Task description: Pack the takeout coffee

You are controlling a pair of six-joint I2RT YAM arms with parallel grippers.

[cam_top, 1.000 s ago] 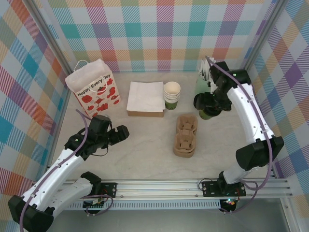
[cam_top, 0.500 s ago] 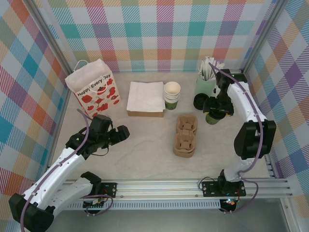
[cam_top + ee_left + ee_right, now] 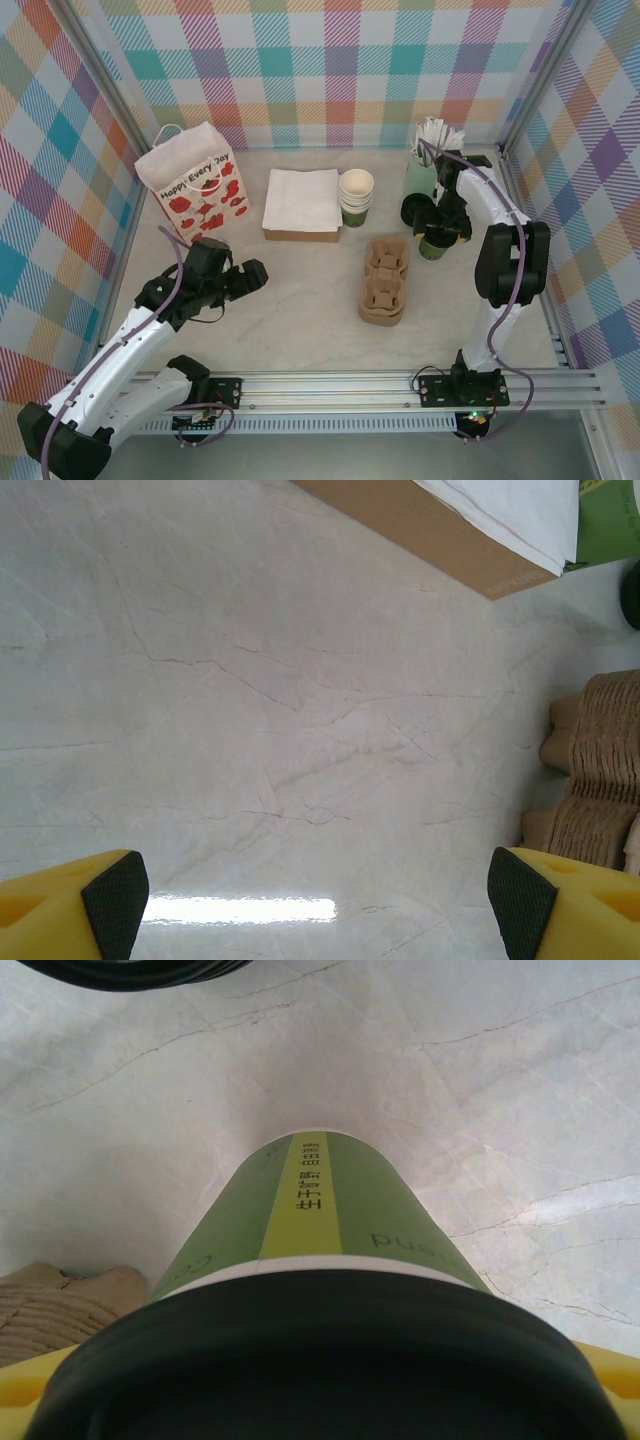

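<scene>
The takeout coffee (image 3: pixel 432 246) is a green paper cup with a black lid, at the right of the table just right of the brown pulp cup carriers (image 3: pixel 385 280). My right gripper (image 3: pixel 438 232) is shut on it from above. In the right wrist view the lid and green wall (image 3: pixel 320 1210) fill the space between the yellow fingers of that gripper (image 3: pixel 320 1385). I cannot tell whether the cup's base touches the table. My left gripper (image 3: pixel 250 275) hangs open over bare table at the left; the left wrist view shows the gripper (image 3: pixel 320 905) with nothing between its fingertips.
A red-flowered paper bag (image 3: pixel 195 185) stands at the back left. A box of white napkins (image 3: pixel 302 205) and a nested stack of cups (image 3: pixel 355 195) sit at the back middle. A pale green tumbler of white sticks (image 3: pixel 425 170) and a black lid (image 3: pixel 413 210) lie behind the coffee.
The right arm has folded in toward the right wall, and its gripper lowered the cup and brought it slightly nearer. The left arm has not moved.
</scene>
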